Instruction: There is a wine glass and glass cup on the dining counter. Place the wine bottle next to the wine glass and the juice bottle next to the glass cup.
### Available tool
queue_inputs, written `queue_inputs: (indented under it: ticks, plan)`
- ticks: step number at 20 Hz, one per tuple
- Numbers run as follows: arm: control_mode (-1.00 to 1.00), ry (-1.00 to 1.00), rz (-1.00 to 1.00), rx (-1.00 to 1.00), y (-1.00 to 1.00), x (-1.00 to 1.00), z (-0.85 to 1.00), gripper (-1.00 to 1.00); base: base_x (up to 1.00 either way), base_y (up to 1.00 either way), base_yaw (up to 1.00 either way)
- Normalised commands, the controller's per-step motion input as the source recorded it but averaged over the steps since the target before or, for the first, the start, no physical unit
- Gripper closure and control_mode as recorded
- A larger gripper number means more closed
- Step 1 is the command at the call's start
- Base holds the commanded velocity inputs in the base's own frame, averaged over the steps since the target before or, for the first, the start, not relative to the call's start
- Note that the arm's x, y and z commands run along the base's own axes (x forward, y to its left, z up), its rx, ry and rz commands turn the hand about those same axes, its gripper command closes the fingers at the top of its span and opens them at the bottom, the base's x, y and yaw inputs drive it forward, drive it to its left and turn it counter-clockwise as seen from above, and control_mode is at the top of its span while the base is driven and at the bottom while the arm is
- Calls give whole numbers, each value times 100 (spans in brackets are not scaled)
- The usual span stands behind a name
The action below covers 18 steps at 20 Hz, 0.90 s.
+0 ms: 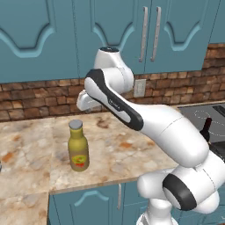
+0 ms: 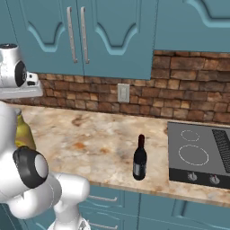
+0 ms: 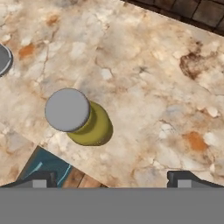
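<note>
Two bottles stand upright on a beige-and-rust marbled counter that runs below teal wall cabinets and a brick backsplash. The juice bottle, olive-yellow with a grey screw cap and a small red-and-yellow label, stands near the counter's front edge, at about eight o'clock in the left base view. In the right base view only a sliver of it shows at the nine o'clock edge, behind the white arm. The wine bottle, nearly black with a long neck and dark red top, stands near the front edge at about five o'clock of that view's centre, just beside the black cooktop to its three o'clock and well apart from the juice bottle. In the left base view just its neck peeks from behind the arm at three o'clock.

The hand view looks straight down on the juice bottle, whose grey cap sits at about nine o'clock of centre. The gripper hangs above the counter with its two dark fingertips spread wide at the six o'clock edge, nothing between them, and the bottle lies apart from both. A grey rounded object, cut off at the ten o'clock edge, cannot be identified.

A pale wall outlet is set in the brick.
</note>
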Motion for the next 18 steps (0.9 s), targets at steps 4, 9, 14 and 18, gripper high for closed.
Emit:
queue_inputs:
  ticks: [4,9,14,18]
  plan:
    - [-100,3,5,-3,44,-3,0,-100,0,0,0]
    - [-100,0,2,-13,44,1,0,-100,0,0,0]
    - [-100,0,0,-9,39,0,-1,-100,0,0,0]
    - [-100,2,0,-1,27,0,-5,-100,0,0,0]
